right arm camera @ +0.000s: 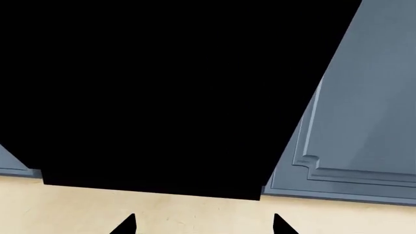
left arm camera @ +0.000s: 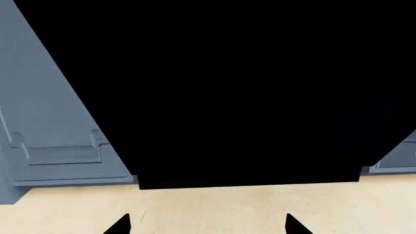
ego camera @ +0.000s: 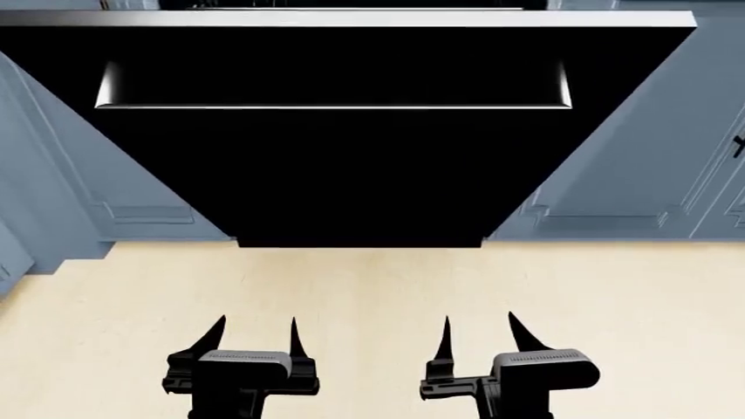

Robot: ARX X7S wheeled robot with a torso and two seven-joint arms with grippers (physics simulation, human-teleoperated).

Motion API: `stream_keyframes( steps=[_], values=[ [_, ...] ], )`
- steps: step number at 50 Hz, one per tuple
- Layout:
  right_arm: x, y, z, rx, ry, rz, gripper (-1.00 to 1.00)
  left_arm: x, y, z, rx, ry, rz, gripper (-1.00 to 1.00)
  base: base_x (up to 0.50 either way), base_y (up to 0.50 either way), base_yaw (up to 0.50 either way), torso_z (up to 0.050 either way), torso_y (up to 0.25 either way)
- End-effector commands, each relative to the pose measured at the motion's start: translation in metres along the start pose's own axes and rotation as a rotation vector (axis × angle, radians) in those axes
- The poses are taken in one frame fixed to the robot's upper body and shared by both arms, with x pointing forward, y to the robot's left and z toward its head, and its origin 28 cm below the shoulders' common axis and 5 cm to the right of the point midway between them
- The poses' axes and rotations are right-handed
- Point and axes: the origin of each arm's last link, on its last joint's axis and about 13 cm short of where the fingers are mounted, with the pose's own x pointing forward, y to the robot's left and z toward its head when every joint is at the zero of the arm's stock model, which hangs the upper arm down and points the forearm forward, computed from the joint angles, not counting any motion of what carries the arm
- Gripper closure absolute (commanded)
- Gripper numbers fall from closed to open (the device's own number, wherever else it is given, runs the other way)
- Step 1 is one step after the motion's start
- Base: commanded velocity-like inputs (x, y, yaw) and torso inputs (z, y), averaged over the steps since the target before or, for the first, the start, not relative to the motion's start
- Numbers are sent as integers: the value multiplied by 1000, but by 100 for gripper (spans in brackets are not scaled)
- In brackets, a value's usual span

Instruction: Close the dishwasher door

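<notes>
At lower left the left gripper [ego camera: 256, 336] hangs with fingers apart, empty. The dishwasher door [ego camera: 349, 166] fills the upper centre, tilted open. At lower right the right gripper [ego camera: 477, 332] is also spread. Approach step, I judge; next, reach under the door and push it up.

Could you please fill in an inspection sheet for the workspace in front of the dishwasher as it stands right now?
Surface: pale wood-look floor, bare where visible.
Job's things: dishwasher door, glossy black, tilted open toward the robot; silver strip along its far edge, recessed bar handle below it; a sliver of the interior shows beyond the strip.
Clutter: nothing seen.
Grippers: left gripper and right gripper both open, empty, hovering over the floor short of the door, touching nothing.
Cables: nothing seen.
Surroundings: blue-grey panelled cabinet doors on both sides of the dishwasher; a thin black handle shows at the right edge.
</notes>
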Motion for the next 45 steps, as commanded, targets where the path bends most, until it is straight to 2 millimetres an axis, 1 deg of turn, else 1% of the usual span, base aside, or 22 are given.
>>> stream_keyframes(
  steps=[1, 45],
  values=[
    [1, 0, 0, -1, 0, 0, -100, 0, 0, 0, 1, -1, 0, -100, 129, 0, 0, 0, 0],
    [0, 0, 0, -4, -3, 2, -100, 0, 0, 0, -1, 0, 2, -100, 134, 0, 0, 0, 0]
  ],
)
